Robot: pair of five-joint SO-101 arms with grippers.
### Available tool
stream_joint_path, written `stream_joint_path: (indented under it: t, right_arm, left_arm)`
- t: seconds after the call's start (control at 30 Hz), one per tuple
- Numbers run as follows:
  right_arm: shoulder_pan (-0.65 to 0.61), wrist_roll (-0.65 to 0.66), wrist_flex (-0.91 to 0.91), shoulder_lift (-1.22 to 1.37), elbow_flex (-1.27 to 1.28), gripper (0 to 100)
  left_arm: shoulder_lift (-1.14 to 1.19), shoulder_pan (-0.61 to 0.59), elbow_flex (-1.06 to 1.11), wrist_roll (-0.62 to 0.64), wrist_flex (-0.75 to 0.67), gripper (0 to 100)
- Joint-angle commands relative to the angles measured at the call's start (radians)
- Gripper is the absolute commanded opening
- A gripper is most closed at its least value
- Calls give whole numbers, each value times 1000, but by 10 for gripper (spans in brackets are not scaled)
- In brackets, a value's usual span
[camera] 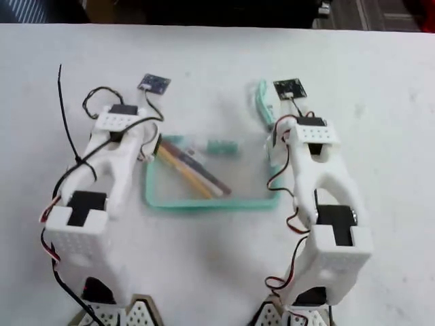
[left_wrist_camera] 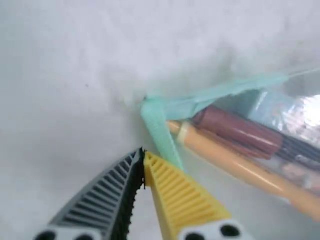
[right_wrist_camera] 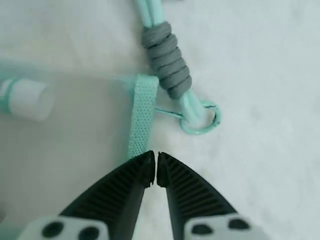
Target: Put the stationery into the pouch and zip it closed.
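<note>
On the white desk (camera: 380, 102), the left jaws are shut tip to tip, nothing visible between them, just beside the left corner of the clear, teal-edged pouch (camera: 204, 204). It lies flat between the arms with an orange pen (camera: 183, 180) and a dark pen (camera: 211, 180) inside. The right jaws, all but shut, meet at the pouch's woven tab (right_wrist_camera: 142, 115), beside its cord (right_wrist_camera: 167, 60).

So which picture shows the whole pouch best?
The high view: the whole pouch lies flat on the table, pens inside. The left wrist view gives one green corner close up, with pens behind the clear side. The right wrist view gives its green tab and ring.
</note>
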Motion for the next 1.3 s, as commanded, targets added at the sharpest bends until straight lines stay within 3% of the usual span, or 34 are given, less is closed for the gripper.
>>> stream_joint_path:
  t: [0.0,0.13,0.3,0.5,0.67,0.97,1.27]
  right_arm:
    - [5,11,58,-91,-34,17]
    - [24,17,168,-209,-34,17]
    - [61,18,295,-472,-41,17]
    - [-12,18,493,-871,-97,17]
    - [-131,18,769,-1050,-374,17]
    - [7,20,773,-1314,-486,17]
    - [19,12,773,-1678,-420,17]
  left_arm:
    - [-27,8,-55,44,6,23]
    - [-107,-94,-137,72,64,23]
    - [-300,-189,-333,72,284,24]
    - [-590,-191,-635,72,554,24]
    - [-811,-148,-766,78,683,23]
    - [-1320,-71,-651,78,715,23]
    - [-1837,-79,-219,49,626,23]
